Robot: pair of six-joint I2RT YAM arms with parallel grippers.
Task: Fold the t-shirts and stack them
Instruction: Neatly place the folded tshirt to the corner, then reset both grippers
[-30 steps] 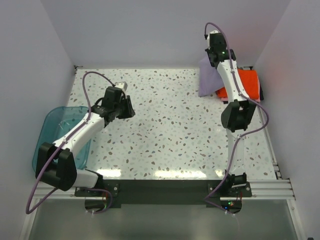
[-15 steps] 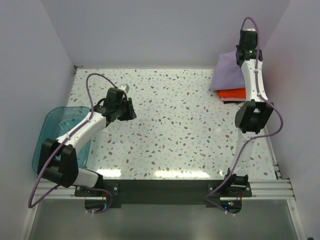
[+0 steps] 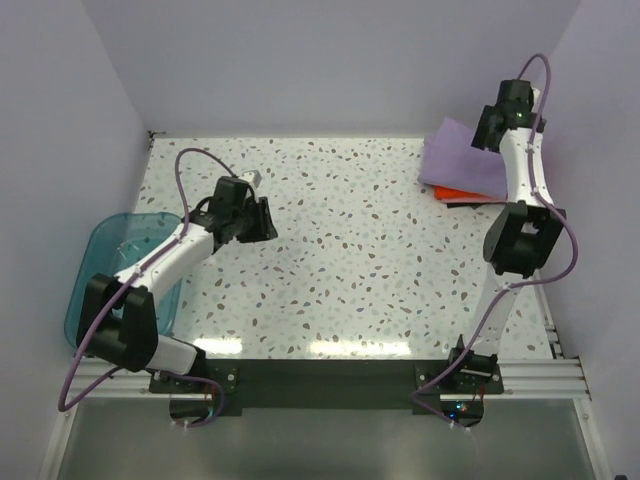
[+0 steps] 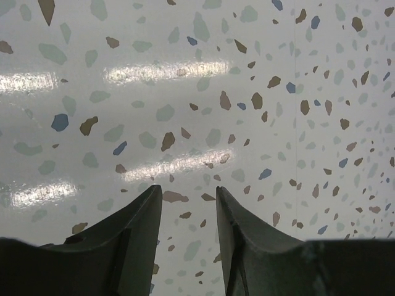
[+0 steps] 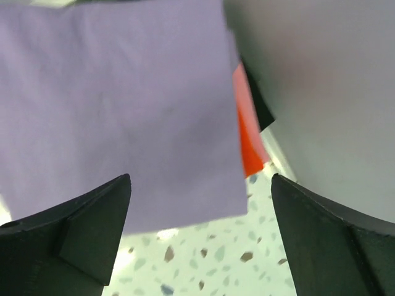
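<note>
A folded lavender t-shirt lies on top of an orange-red t-shirt at the table's far right corner. In the right wrist view the lavender cloth fills the upper left, with an orange edge and a thin dark strip showing past its right side. My right gripper hovers over the near edge of this stack, jaws wide open and empty. My left gripper hangs over bare table at centre-left, open with nothing between its fingers.
A teal translucent tub sits at the table's left edge beside the left arm. Lavender walls close in the back and both sides. The speckled tabletop stretches between the arms.
The right arm swung right with the lavender t-shirt, set it over the orange-red one and opened its jaws. The left gripper opened a little wider and barely moved.
</note>
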